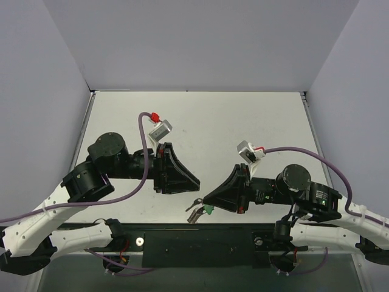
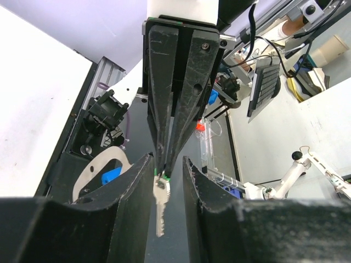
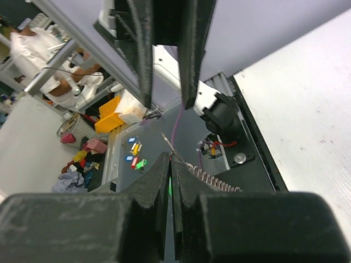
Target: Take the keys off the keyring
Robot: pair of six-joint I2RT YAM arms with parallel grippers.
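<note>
White, faintly scuffed laminate covers the bench [image 1: 243, 121], boxed in by plain grey walls [image 1: 200, 42]. A black base plate [image 1: 200, 246] runs along its near edge. Just beyond that plate's middle, the silver metal keyring with its short chain and green plastic tag [image 1: 207, 210] is pinched in the right gripper [image 1: 206, 199], whose fingers are pressed together. A tiny silver round-headed key [image 2: 160, 211] sticks out sideways from the fingertips. The left gripper [image 1: 198, 181], slightly farther from the plate, is spread, with its fingers still clear of the key.
</note>
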